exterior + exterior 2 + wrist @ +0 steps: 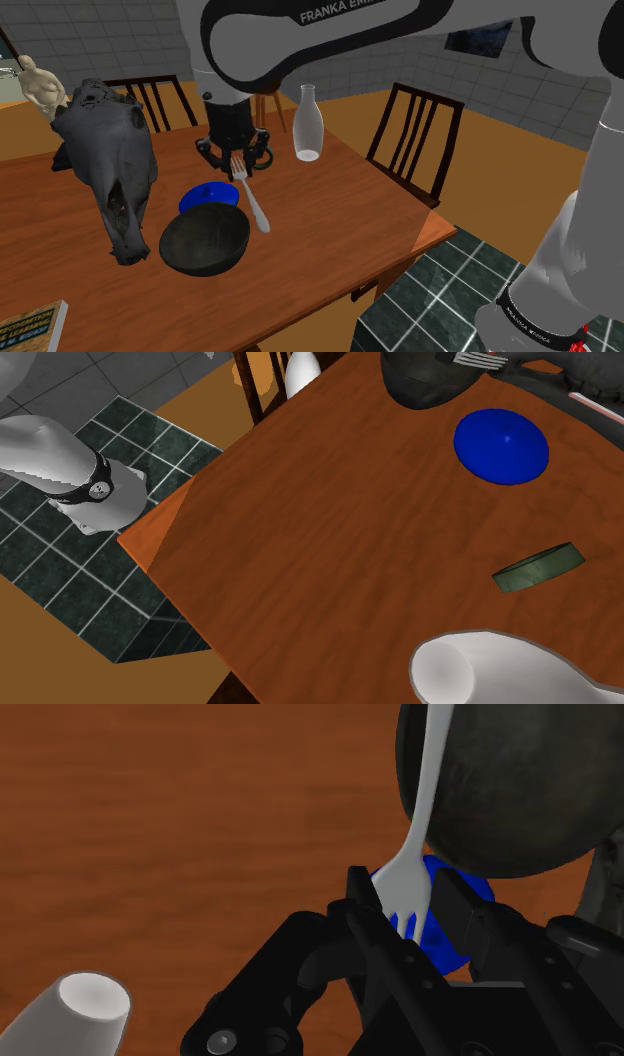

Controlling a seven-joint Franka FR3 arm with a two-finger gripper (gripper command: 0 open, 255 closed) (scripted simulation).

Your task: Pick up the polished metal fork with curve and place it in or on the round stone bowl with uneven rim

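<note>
1. Wrist view: the gripper was clenched on the fork, its two black fingers pressing the tine end from either side.
2. The fork's pale handle ran straight out ahead of the fingertips and crossed the rim of the dark round bowl (whether it touched that rim could not be told).
3. The bowl sat on the wooden table just ahead of the hand, its mottled dark hollow open upward, with the fork's handle lying across it in that view.
4. A blue disc lay flat on the table beneath the fingertips, between the hand and the bowl.
5. A white bottle stood upright near the hand, to one side of it and apart from the fork; what it held could not be told.
6. Seen from the shoulder view, the fork hung tilted from the fingers, tines uppermost in the grasp, its handle sloping down and away from the hand to end just beside the bowl's rim.
</note>
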